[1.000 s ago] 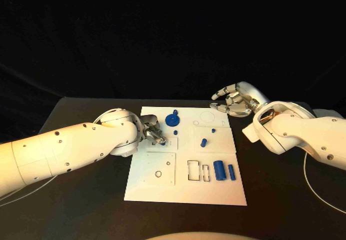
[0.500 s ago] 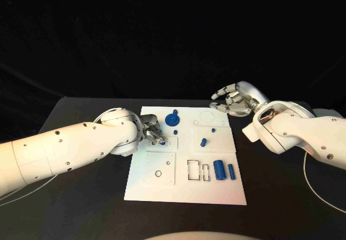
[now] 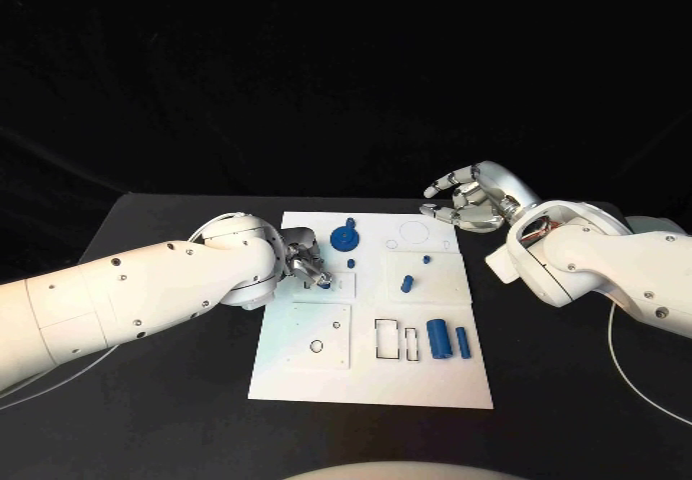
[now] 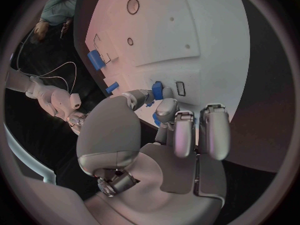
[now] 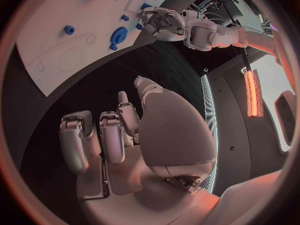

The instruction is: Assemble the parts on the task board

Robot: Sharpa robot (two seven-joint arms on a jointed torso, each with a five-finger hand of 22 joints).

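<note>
- the task board [image 3: 433,385] is a long white plate lying flat on the black desk [image 3: 173,400], with raised square panels and small cut-outs.
- a round blue gear-like part [image 3: 346,239] sits near the board's far end.
- two blue cylinders [image 3: 449,343] lie side by side near the rectangular slots.
- a small blue piece [image 3: 408,284] lies on the middle right panel.
- another small blue part [image 4: 157,90] is pinched in the left hand's fingers [image 4: 164,108] at the board's left edge.

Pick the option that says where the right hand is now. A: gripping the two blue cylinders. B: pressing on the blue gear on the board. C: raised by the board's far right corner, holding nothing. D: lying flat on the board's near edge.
C: the right hand sits off the far right corner of the white board, fingers curled with nothing in them, apart from every blue part.
</note>
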